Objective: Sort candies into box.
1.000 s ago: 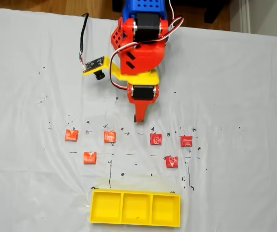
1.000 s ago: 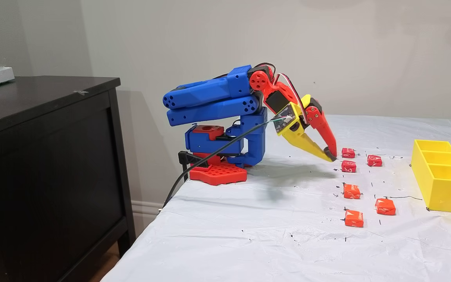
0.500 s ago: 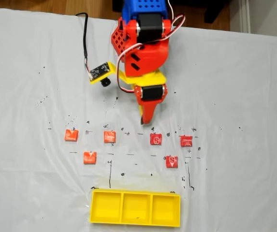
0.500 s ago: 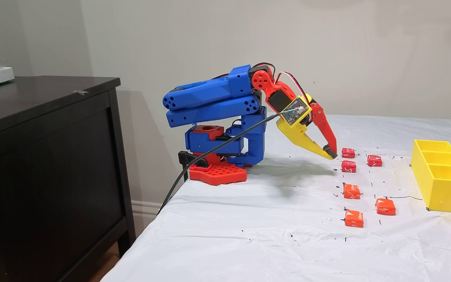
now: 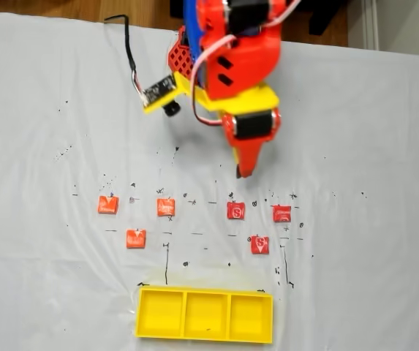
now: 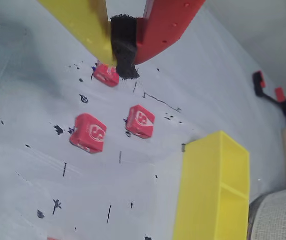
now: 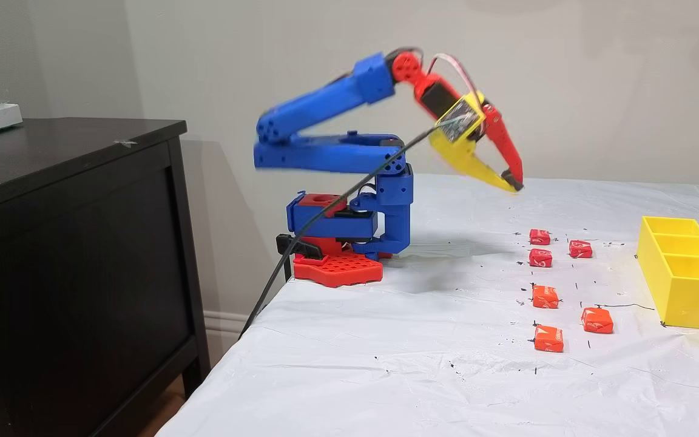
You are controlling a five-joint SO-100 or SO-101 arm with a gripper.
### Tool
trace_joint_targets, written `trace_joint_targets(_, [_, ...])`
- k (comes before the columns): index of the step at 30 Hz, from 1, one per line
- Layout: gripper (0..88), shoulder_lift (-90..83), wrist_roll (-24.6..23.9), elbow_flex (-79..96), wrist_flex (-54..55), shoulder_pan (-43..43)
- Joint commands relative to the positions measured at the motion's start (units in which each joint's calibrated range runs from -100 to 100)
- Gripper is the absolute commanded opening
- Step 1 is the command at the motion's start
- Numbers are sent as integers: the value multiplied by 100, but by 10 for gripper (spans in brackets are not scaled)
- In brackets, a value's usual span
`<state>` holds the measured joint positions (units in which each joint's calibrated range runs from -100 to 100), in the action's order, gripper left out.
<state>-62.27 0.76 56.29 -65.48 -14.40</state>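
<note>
Six candies (image 5: 236, 210) lie scattered on your white worktop (image 5: 355, 146), none in the yellow box (image 5: 204, 315) nearby. Your fingers (image 7: 512, 180) hang well above them, clenched together on nothing, tips pointing down.

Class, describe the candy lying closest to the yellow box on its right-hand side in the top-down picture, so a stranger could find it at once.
Start at the yellow box near the bottom edge of the fixed view from above. Just above its right-hand compartment lies one candy. It sits alone below the upper row of four, unlike the other lower candy, which lies far to the left.
</note>
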Motion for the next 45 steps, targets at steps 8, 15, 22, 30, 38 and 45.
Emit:
trace_joint_targets(8, [1,2597,-381,-2365,-489,-924])
trace_joint_targets(15, [1,3114,-518,-2748,-120,-970])
trace_joint_targets(22, [1,3546,-547,-3157,-235,-1042])
trace_joint_targets(30, [16,4174,-576,-3339,92,-1097])
trace_joint_targets(38, [127,4352,-552,-3257,182,-1187])
trace_joint_targets(45, [162,4675,-562,-3221,395,-1241])
